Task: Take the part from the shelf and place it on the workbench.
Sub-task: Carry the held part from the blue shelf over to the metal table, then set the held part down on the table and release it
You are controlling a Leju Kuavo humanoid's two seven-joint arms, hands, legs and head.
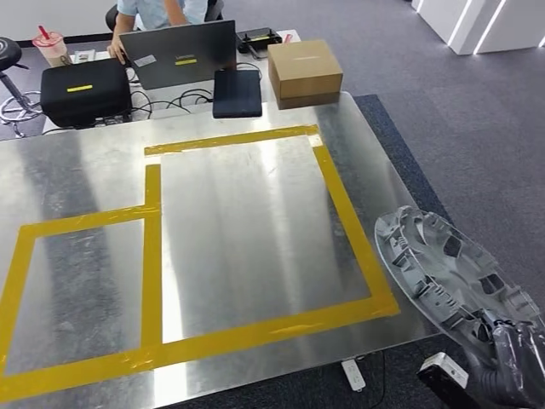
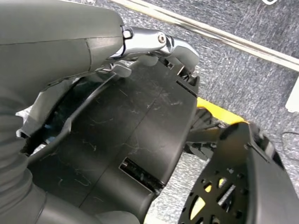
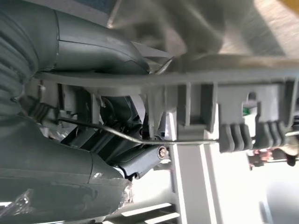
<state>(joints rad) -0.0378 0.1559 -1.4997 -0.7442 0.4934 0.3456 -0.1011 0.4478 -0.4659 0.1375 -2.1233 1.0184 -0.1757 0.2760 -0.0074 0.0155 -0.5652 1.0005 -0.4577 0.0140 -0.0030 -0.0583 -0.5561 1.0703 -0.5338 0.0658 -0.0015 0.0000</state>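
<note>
The part [image 1: 450, 273] is a grey ribbed plastic moulding with clips and openings. My right hand [image 1: 514, 362] grips it by its near end at the lower right, off the right edge of the workbench [image 1: 244, 213] and over the carpet. The bench is a shiny metal sheet marked with yellow tape rectangles [image 1: 152, 256]. In the right wrist view the part [image 3: 229, 93] runs across between the thumb [image 3: 88, 46] and the fingers [image 3: 63, 182] of my right hand. My left hand [image 2: 70, 46] hangs over the carpet with its thumb stretched out, holding nothing.
Behind the bench stand a black case [image 1: 85, 89], an open laptop [image 1: 180, 53], a dark flat pad [image 1: 237, 92] and a cardboard box [image 1: 304, 72]. A person [image 1: 161, 13] sits behind the laptop. A white power strip [image 1: 353, 375] lies on the carpet under the bench's front edge.
</note>
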